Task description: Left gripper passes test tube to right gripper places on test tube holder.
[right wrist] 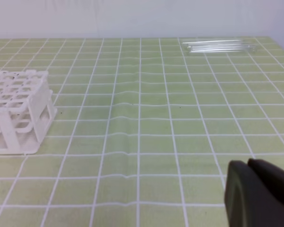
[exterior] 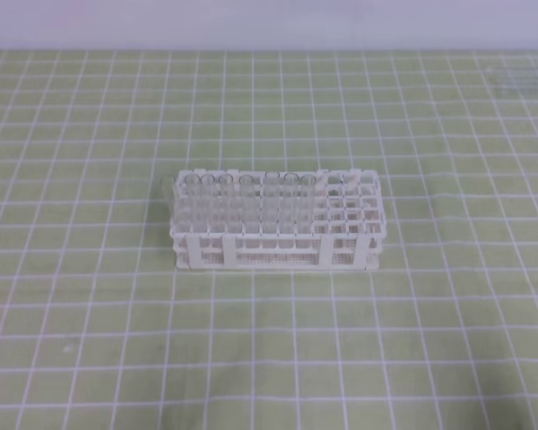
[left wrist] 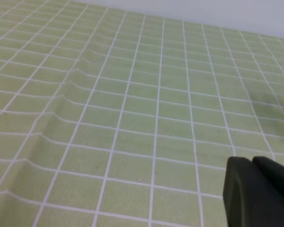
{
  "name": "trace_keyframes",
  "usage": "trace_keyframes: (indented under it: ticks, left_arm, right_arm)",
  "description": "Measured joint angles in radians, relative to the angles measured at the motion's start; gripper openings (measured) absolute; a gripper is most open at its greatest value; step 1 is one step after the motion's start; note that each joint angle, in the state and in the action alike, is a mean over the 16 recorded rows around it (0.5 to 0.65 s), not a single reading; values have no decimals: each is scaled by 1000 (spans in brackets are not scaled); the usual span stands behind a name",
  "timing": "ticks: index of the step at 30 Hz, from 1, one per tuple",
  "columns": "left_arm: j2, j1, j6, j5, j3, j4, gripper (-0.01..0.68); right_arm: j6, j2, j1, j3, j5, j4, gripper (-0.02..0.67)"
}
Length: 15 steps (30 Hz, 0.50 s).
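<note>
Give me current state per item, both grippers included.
test tube holder: upright on the mat, clear tubes standing in its left and middle holes, right holes empty.
loose test tubes: lying flat on the mat, far corner, untouched.
left gripper: holding nothing, fingers together.
right gripper: holding nothing, fingers together.
checked mat: wrinkled.

High view overhead; wrist views low.
</note>
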Motion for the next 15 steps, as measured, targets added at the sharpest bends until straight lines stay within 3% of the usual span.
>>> trace_keyframes:
  ticks: [15]
  left_arm:
    - [-5,0,-4,2,0,8,0]
  right_arm:
    - [0,0,0,0,0,2,-2]
